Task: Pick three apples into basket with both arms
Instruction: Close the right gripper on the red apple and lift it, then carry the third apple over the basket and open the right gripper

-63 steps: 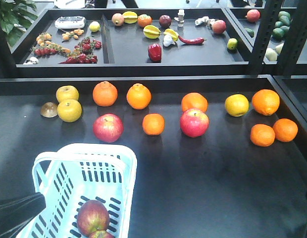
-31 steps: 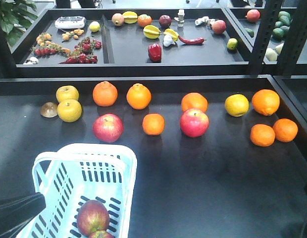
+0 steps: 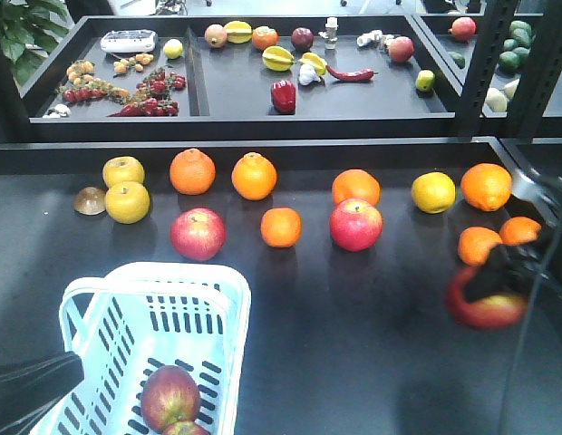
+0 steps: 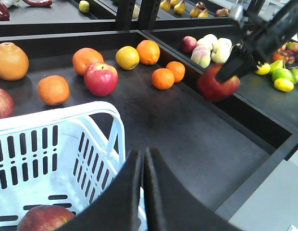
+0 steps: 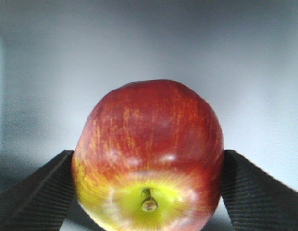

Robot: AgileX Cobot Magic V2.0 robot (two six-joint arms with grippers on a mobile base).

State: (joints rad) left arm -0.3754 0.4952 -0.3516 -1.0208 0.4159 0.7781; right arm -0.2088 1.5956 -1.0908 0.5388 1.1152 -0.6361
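My right gripper (image 3: 499, 290) is shut on a red apple (image 3: 483, 301) and holds it in the air at the right edge of the table; it fills the right wrist view (image 5: 148, 156) and shows in the left wrist view (image 4: 217, 83). Two more red apples lie on the table, one left (image 3: 198, 234) and one in the middle (image 3: 355, 224). The white basket (image 3: 218, 281) at the front left holds two apples (image 3: 169, 396). My left gripper (image 4: 143, 159) is shut and empty, over the basket's left rim.
Oranges (image 3: 255, 176), yellow fruits (image 3: 127, 201) and a yellow citrus (image 3: 433, 192) lie around the apples. Two oranges (image 3: 479, 245) sit just behind the held apple. A raised back shelf (image 3: 208, 118) carries mixed fruit. A dark frame post (image 3: 485, 63) stands at the right.
My right arm has come into view from the right, carrying a red apple leftward above the table. The left arm and the basket have not moved.
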